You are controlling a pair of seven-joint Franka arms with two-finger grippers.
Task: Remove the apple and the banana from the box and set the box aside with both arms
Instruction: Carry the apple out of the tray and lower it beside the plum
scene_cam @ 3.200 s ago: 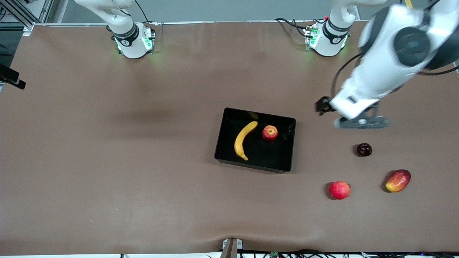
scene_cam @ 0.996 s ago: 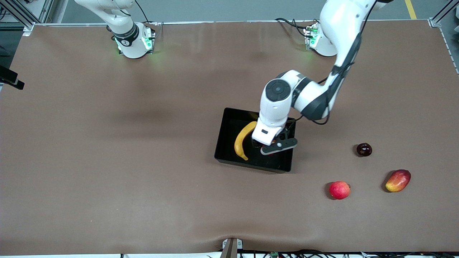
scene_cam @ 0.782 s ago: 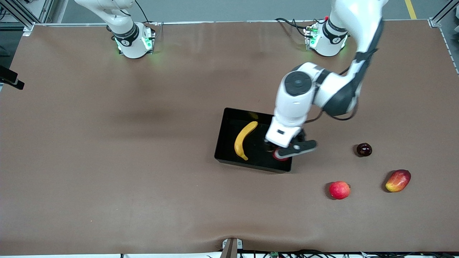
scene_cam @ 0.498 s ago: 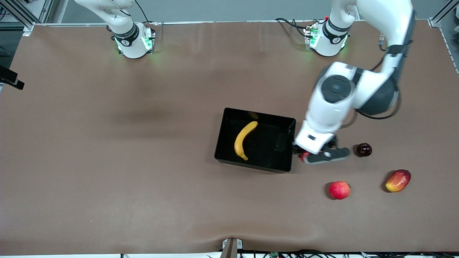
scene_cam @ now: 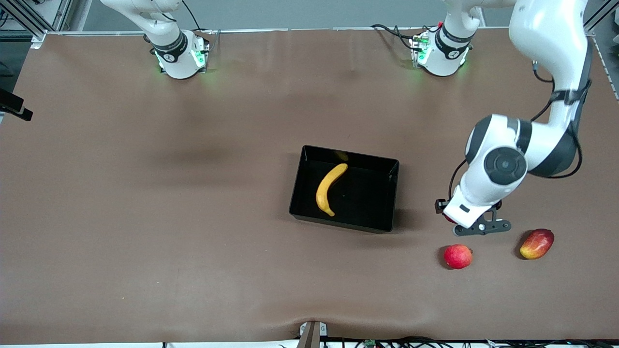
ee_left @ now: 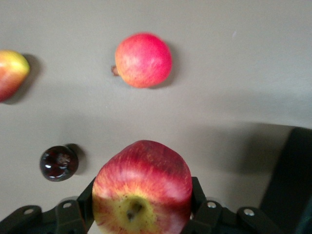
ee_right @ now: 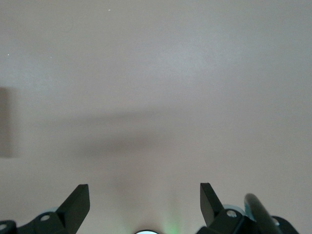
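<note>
The black box [scene_cam: 368, 195] sits mid-table with the yellow banana [scene_cam: 329, 188] lying in it. My left gripper [scene_cam: 454, 221] is shut on the red apple with yellowish streaks [ee_left: 141, 175] and hangs over bare table between the box and the loose fruits. In the front view only a red sliver of that apple [scene_cam: 449, 219] shows under the wrist. The left wrist view shows black fingers [ee_left: 196, 189] pressed against both sides of the apple. My right gripper [ee_right: 145, 202] is open over bare table with nothing between its fingers; that arm waits near its base [scene_cam: 176, 53].
An evenly pinkish-red pomegranate [scene_cam: 457, 256] and a red-orange mango [scene_cam: 536, 243] lie on the table toward the left arm's end, nearer the front camera than the box. A small dark round fruit [ee_left: 58, 163] lies beneath the left wrist. The box's corner [ee_left: 292, 185] shows beside the gripper.
The left gripper has lifted the streaked apple out of the box and carried it toward the left arm's end of the table. The banana stays in the box. The right arm has not moved.
</note>
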